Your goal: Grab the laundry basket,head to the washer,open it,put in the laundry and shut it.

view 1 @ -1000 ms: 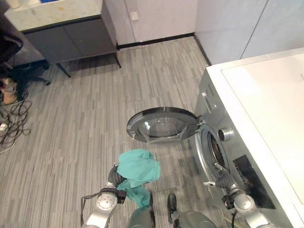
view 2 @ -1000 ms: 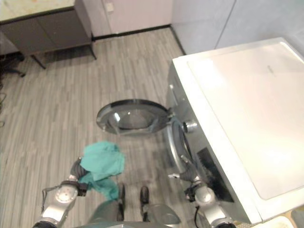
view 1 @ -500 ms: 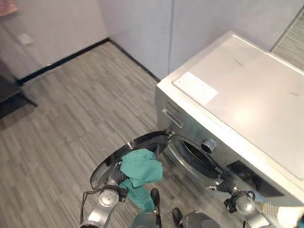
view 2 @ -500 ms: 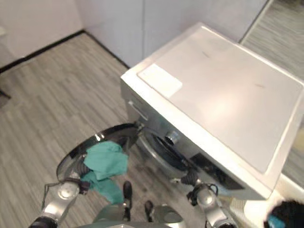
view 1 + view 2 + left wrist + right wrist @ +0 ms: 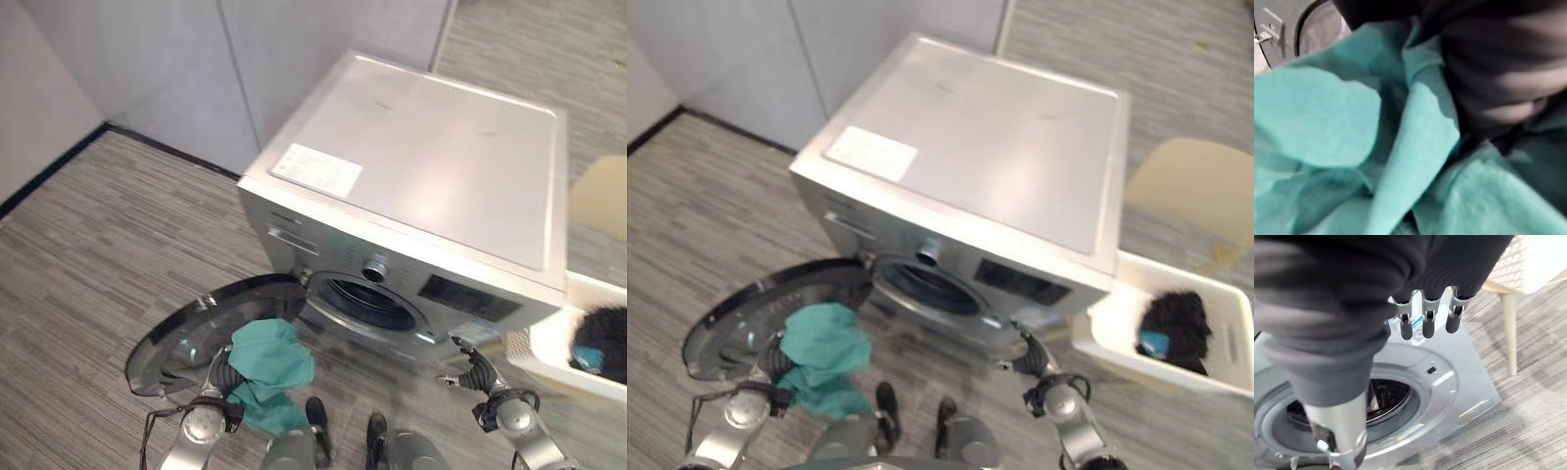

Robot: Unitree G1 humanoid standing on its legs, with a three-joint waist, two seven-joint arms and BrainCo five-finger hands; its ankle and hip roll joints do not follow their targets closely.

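Observation:
A teal cloth [image 5: 270, 364] hangs bunched over my left hand [image 5: 225, 378], low in front of the washer's open round door [image 5: 181, 338]. The left wrist view has the teal cloth [image 5: 1352, 137] right against the hand's dark cover. The silver washer [image 5: 431, 147] stands ahead, its drum opening [image 5: 370, 304] uncovered. My right hand [image 5: 473, 370] hovers open and holds nothing, just right of the opening; its straight fingers [image 5: 1422, 325] point toward the drum [image 5: 1376, 401]. The white laundry basket [image 5: 1117, 328] sits on a wooden-legged support right of the washer with dark laundry [image 5: 1174, 318] in it.
A beige chair [image 5: 1190, 186] stands behind the basket at the right. Grey wall panels [image 5: 245, 69] run behind the washer. Striped grey floor [image 5: 88, 255] spreads out to the left of the door.
The camera has swung to the right: the washer now sits in the middle and the basket and chair have come into view. The teal cloth stays over my left hand.

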